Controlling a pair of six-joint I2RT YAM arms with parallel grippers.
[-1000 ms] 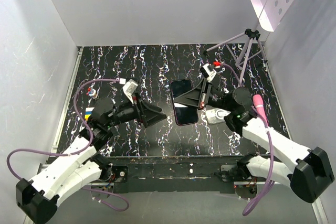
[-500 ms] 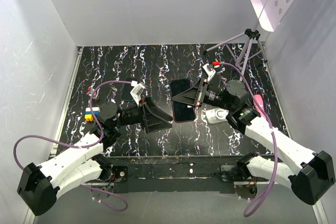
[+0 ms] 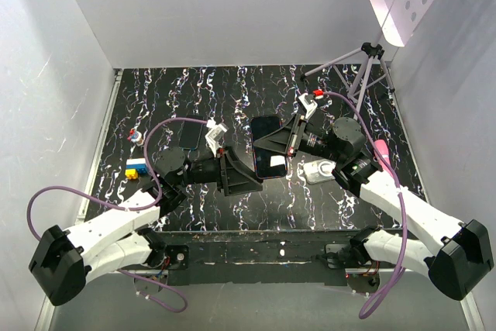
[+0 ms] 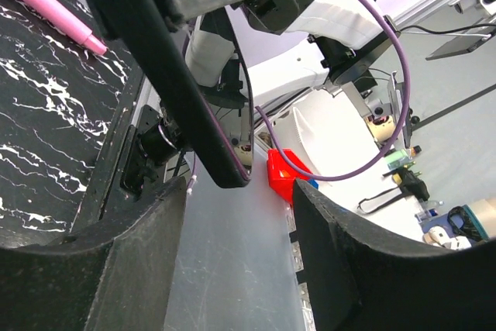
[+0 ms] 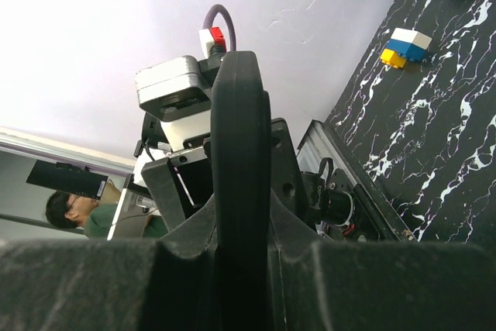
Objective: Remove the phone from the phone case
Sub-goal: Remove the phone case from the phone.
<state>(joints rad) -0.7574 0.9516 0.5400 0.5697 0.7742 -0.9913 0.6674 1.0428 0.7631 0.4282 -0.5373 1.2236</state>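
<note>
From above, the right claw (image 3: 288, 143) is clamped on the phone case (image 3: 266, 129) and holds it, phone (image 3: 271, 167) inside, tilted over the black marbled bench (image 3: 170, 91). The left claw (image 3: 253, 179), half open and empty, waits just beside the lower edge. If it pulls crookedly, I fear the phone slips out and falls on the bench.

The left wrist camera: the rim stands above its fingers (image 4: 101, 269), untouched; a cluttered workshop behind.

The right wrist camera: the case edge-on, pinched tight, white walls around.

The phone (image 3: 271, 164) sits above the table (image 3: 232, 91), between the left jaws and right jaws.
</note>
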